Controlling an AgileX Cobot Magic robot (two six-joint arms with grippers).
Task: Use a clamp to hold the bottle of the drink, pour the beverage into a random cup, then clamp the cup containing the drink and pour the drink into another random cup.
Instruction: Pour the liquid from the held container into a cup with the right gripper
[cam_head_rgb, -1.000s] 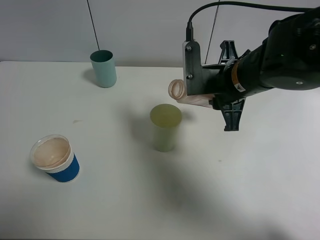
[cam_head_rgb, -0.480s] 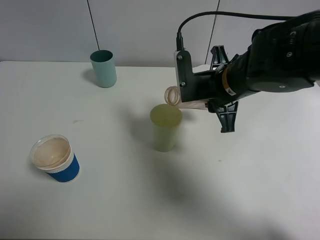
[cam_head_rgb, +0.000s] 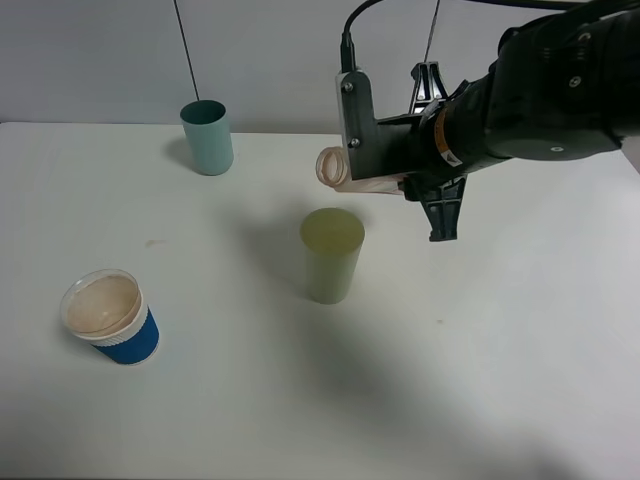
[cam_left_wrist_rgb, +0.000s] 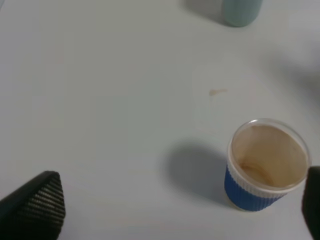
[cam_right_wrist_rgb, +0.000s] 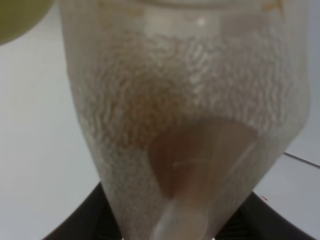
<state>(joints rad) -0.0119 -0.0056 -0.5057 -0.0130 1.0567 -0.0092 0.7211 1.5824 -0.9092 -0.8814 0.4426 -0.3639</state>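
My right gripper (cam_head_rgb: 425, 160) is shut on a clear plastic bottle (cam_head_rgb: 345, 172) and holds it on its side, its mouth pointing left, above and just behind a yellow-green cup (cam_head_rgb: 332, 255). In the right wrist view the bottle (cam_right_wrist_rgb: 185, 125) fills the frame, with brownish drink inside and the yellow-green cup's rim (cam_right_wrist_rgb: 17, 15) at a corner. A white cup with a blue sleeve (cam_head_rgb: 110, 318), brownish inside, stands at the front left. It also shows in the left wrist view (cam_left_wrist_rgb: 267, 165), below my open, empty left gripper (cam_left_wrist_rgb: 175, 205). A teal cup (cam_head_rgb: 207, 137) stands at the back left.
The white table (cam_head_rgb: 220, 400) carries only the three cups. A small brown stain (cam_left_wrist_rgb: 217, 91) lies on it between the teal cup and the blue-sleeved cup. A grey wall runs behind the table's far edge.
My right gripper has moved left and up with the bottle, so its mouth now sits higher above the yellow-green cup's rim. The cups have not moved.
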